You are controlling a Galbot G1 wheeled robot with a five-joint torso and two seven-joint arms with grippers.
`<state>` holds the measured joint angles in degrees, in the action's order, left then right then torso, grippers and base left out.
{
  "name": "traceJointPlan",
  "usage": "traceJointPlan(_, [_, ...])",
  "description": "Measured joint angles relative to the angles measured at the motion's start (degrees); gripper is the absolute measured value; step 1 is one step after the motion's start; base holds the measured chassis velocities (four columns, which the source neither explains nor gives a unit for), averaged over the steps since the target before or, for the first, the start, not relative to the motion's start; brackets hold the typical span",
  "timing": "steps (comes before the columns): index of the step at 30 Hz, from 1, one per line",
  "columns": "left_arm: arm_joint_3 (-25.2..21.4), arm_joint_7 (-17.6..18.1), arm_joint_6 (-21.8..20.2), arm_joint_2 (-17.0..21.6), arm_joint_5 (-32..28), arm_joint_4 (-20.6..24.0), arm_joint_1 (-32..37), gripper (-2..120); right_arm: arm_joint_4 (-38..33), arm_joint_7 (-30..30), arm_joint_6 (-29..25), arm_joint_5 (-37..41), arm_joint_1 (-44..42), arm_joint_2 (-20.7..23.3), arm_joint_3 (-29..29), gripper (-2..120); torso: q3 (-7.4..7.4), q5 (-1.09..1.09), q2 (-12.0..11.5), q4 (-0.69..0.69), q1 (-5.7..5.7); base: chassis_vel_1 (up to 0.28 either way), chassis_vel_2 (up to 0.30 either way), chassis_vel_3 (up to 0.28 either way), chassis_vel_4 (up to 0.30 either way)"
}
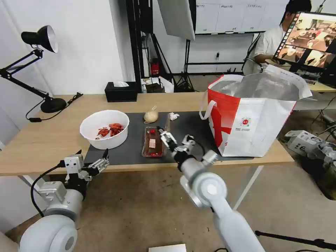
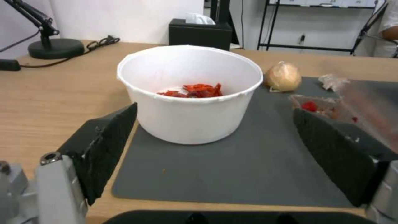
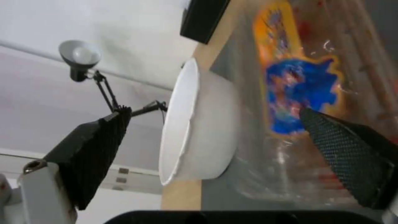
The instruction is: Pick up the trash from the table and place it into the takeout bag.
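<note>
One tool (image 1: 167,137) spread over, maybe touching, clear tray (image 1: 152,142).

A: Where could a gripper pass?
B: Bare mat (image 1: 196,122) lies between the clear tray (image 1: 153,141) and the takeout bag (image 1: 250,120).
A: Obstacles?
B: The white bowl (image 1: 104,128) just left of the tray; pouch (image 1: 151,116) and tissue (image 1: 174,116) behind.

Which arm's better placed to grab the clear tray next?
Right, likely. Its open pincer sits at the clear tray, one finger over its lid. The left pincer, also open, faces the white bowl.
</note>
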<state>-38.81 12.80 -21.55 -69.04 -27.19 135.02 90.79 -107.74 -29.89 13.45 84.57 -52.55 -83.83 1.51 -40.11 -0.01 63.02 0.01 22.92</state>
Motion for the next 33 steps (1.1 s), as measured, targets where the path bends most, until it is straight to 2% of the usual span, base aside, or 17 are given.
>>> traceJointPlan(8, [-0.1, 0.0, 0.0, -0.2, 0.0, -0.1, -0.1, 100, 2.2, -3.2, 0.8, 2.2, 3.6, -1.7, -1.0, 100, 0.00, 0.00, 0.0, 0.00, 0.00, 0.000, 0.000, 0.000, 0.000])
traceJointPlan(15, [0.0, 0.1, 0.0, 0.2, 0.1, -0.3, -0.2, 100, 2.2, -3.3, 1.0, 2.3, 3.7, 0.0, -1.1, 100, 0.00, 0.01, 0.0, -0.01, 0.00, 0.000, 0.000, 0.000, 0.000])
traceJointPlan(19, [0.0, 0.1, 0.0, 0.0, 0.0, -0.4, -0.2, 100, 1.6, -1.6, 1.6, -0.4, 3.6, 1.7, -1.2, 100, 0.00, 0.01, 0.0, -0.01, 0.00, 0.000, 0.000, 0.000, 0.000])
traceJointPlan(21, [0.1, 0.1, 0.0, 0.0, 0.0, -0.3, -0.2, 100, 1.3, 0.2, 2.0, -5.3, 3.6, 3.2, -1.8, 100, 0.00, 0.01, 0.0, -0.01, 0.00, 0.000, 0.000, 0.000, 0.000])
traceJointPlan(22, [0.1, 0.1, 0.0, 0.0, 0.0, -0.3, -0.2, 100, 1.3, 0.2, 2.0, -5.3, 3.6, 3.2, -1.8, 100, 0.00, 0.01, 0.0, -0.01, 0.00, 0.000, 0.000, 0.000, 0.000])
traceJointPlan(24, [0.1, 0.2, -0.1, -0.1, 0.0, -0.2, -0.3, 100, 1.2, 3.9, 2.2, -15.4, 3.6, 5.7, -2.7, 100, 0.00, 0.02, 0.0, -0.01, 0.00, 0.000, 0.000, 0.000, 0.000])
traceJointPlan(25, [0.1, 0.2, -0.1, -0.1, 0.0, -0.2, -0.3, 100, 1.2, 3.9, 2.2, -15.4, 3.6, 5.7, -2.7, 100, 0.00, 0.02, 0.0, -0.01, 0.00, 0.000, 0.000, 0.000, 0.000])
traceJointPlan(27, [0.1, 0.2, -0.1, -0.1, 0.0, -0.1, -0.3, 100, 1.2, 7.4, 2.2, -23.8, 3.9, 7.8, -3.1, 100, 0.00, 0.02, 0.0, -0.01, 0.00, 0.000, 0.000, 0.000, 0.000])
traceJointPlan(28, [0.1, 0.2, -0.1, -0.1, 0.0, -0.1, -0.3, 100, 1.2, 7.4, 2.2, -23.8, 3.9, 7.8, -3.1, 100, 0.00, 0.02, 0.0, -0.01, 0.00, 0.000, 0.000, 0.000, 0.000])
traceJointPlan(30, [0.1, 0.2, -0.1, -0.2, 0.0, -0.1, -0.4, 100, 1.4, 10.5, 2.0, -30.8, 4.3, 9.6, -3.1, 100, 0.00, 0.02, 0.0, -0.01, 0.00, 0.000, 0.000, 0.000, 0.000])
traceJointPlan(31, [0.1, 0.2, -0.1, -0.2, 0.0, -0.1, -0.4, 100, 1.4, 10.5, 2.0, -30.8, 4.3, 9.6, -3.1, 100, 0.00, 0.02, 0.0, -0.01, 0.00, 0.000, 0.000, 0.000, 0.000])
traceJointPlan(33, [0.1, 0.2, -0.1, -0.4, 0.0, -0.1, -0.4, 100, 1.9, 13.9, 1.1, -39.6, 4.6, 11.8, -3.1, 100, 0.00, 0.02, 0.0, -0.01, 0.00, 0.000, 0.000, 0.000, 0.000])
